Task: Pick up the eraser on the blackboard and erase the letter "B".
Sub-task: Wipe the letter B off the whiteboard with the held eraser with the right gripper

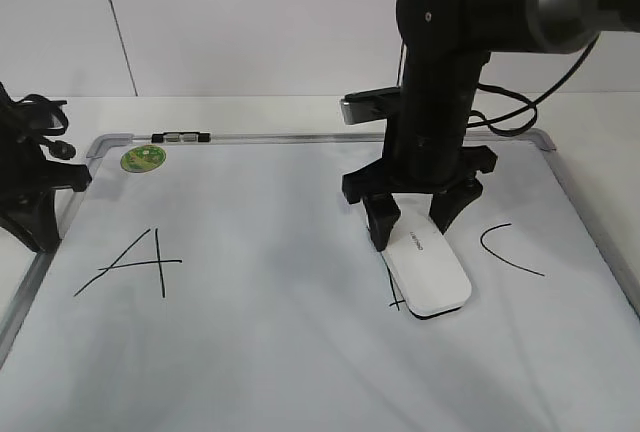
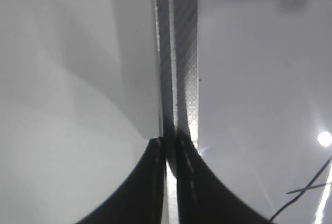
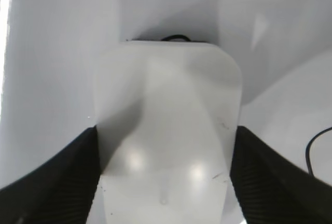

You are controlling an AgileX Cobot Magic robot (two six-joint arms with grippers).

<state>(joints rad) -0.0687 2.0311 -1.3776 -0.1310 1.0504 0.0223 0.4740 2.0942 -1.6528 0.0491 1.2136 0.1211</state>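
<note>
The white eraser (image 1: 428, 267) lies flat on the whiteboard (image 1: 270, 352), right of centre. My right gripper (image 1: 412, 220) comes down over its far end, one finger pressed on each long side, shut on it. In the right wrist view the eraser (image 3: 168, 130) fills the gap between the two black fingers (image 3: 67, 182). The eraser covers most of the letter "B"; only a short black stroke (image 1: 395, 297) shows by its near left edge. My left gripper (image 2: 168, 142) is shut and empty above the board's left frame.
The letter "A" (image 1: 135, 264) is on the board's left, the "C" (image 1: 505, 250) on its right, and a round green sticker (image 1: 143, 158) at the top left. The left arm (image 1: 30, 187) stands at the board's left edge. Cables lie behind the board.
</note>
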